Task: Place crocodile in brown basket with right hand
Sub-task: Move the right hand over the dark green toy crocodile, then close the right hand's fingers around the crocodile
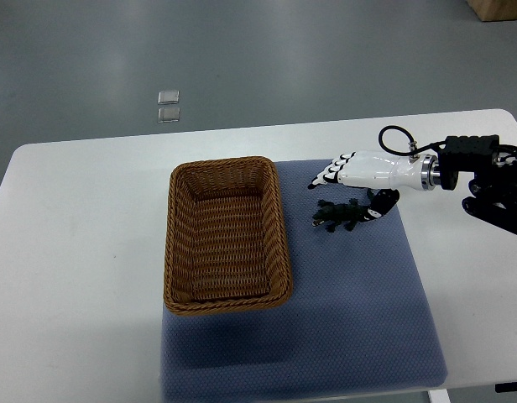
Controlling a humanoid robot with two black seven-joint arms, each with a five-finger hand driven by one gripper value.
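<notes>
A small dark green toy crocodile [337, 215] lies on the blue mat [359, 285], just right of the brown wicker basket [178, 243], which holds nothing. My right hand [352, 186] reaches in from the right edge and hovers right over the crocodile. Its white fingers [326, 175] stretch out toward the basket above the toy, and the thumb [381, 205] curls down by the toy's tail end. The fingers are spread and do not close on the crocodile. The left arm does not show.
The white table [74, 252] carries the mat and basket. Two small clear squares [168, 105] lie on the grey floor beyond the table's far edge. A cardboard box corner [500, 8] shows at the top right.
</notes>
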